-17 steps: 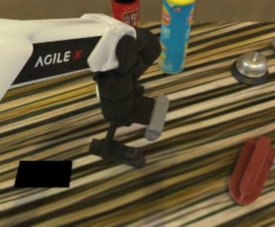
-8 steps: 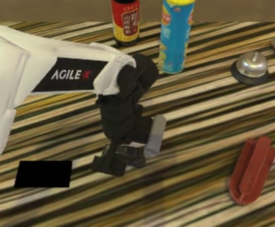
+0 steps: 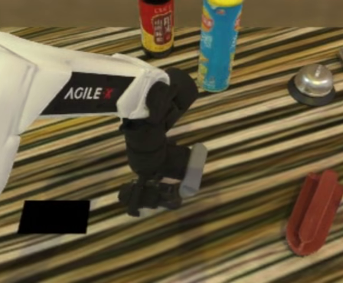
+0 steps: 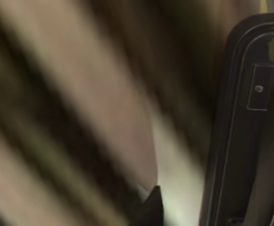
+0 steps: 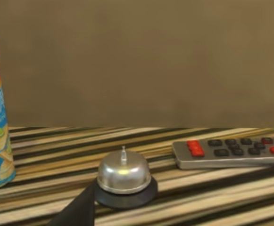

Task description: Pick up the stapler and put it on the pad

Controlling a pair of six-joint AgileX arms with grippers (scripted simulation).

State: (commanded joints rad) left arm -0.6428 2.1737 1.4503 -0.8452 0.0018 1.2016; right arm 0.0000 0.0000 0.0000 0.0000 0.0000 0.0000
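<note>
Left end effector point(image 3: 149, 197), lower than a second ago, now pinches the stapler point(image 3: 137, 196) on the tabletop point(image 3: 248, 147); the pad point(image 3: 54, 216) lies beside it, stapler not yet moved there.

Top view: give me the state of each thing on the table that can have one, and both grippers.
Small black stapler: flat on the table, under the left gripper.
Flat black rectangular pad: bare.
Left gripper: down at the stapler; grip unclear.
Right gripper: out of the top view.
Dark-capped red-labelled bottle: upright.
Blue chip can: upright.
Silver bell: upright.
Dark red elongated plastic object: lying flat.
</note>
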